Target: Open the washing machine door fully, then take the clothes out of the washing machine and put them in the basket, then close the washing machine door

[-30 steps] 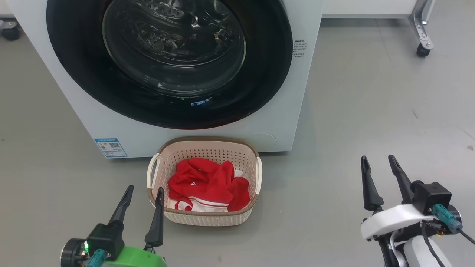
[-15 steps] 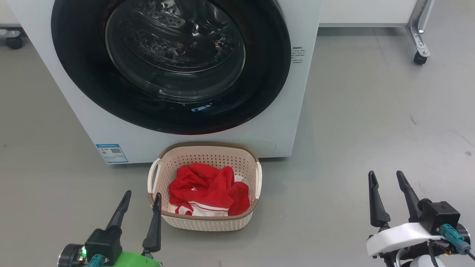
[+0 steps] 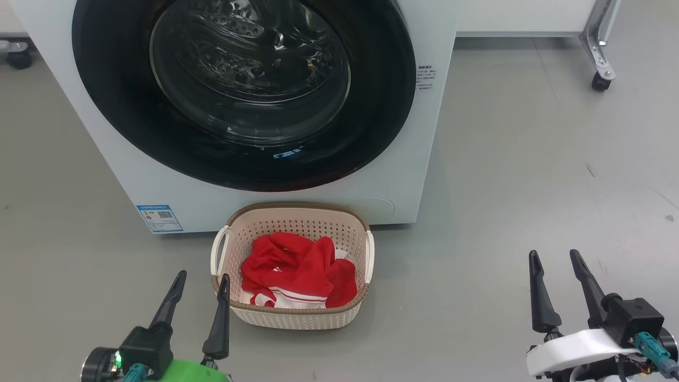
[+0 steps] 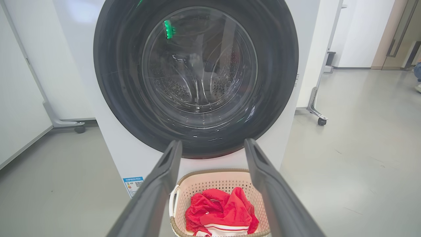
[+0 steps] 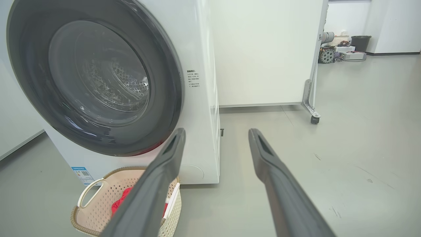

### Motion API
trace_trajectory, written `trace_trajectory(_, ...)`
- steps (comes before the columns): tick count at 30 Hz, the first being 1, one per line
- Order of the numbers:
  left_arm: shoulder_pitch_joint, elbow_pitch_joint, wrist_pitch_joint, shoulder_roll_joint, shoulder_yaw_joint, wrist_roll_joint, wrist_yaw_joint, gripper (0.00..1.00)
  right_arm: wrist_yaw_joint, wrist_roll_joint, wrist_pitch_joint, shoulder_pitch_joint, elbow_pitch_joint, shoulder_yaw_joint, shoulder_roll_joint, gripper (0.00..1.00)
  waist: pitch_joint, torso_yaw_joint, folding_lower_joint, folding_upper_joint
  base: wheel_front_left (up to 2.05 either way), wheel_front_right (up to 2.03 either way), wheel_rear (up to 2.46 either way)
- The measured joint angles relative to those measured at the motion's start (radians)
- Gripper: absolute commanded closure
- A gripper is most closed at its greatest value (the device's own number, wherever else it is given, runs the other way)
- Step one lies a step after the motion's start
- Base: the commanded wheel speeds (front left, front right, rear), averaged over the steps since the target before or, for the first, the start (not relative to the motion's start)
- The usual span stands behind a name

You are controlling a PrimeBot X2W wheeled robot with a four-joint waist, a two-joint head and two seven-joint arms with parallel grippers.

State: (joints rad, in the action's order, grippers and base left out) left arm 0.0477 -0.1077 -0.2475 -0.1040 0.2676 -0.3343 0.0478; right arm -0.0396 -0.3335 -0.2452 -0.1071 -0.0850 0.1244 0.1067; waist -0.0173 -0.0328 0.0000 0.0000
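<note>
Door shut, red clothes in the basket, both pincers empty.

The washing machine door (image 3: 244, 95) is shut flat on the white washing machine (image 3: 159, 191). The basket (image 3: 292, 318) sits on the grey floor (image 3: 504, 185), just in front of the machine's bottom edge, under the door. The red clothes (image 3: 297, 270) lie bunched inside it, with white stripes showing at the front. The left gripper (image 3: 203, 276) is by the basket's front left corner, its fingers spread apart and holding nothing. The right gripper (image 3: 553, 253) is over bare floor, well apart from the basket, its fingers also spread and holding nothing.
</note>
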Motion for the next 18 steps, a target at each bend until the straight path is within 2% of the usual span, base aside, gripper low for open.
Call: trace_trajectory(18,0.005,0.014,0.001,0.0,-0.001,0.0,0.009,0.0,-0.015,0.001,0.024,-0.027,0.062,-0.001,0.013,0.0,-0.005,-0.005,0.0,0.0,0.0,0.0,0.0)
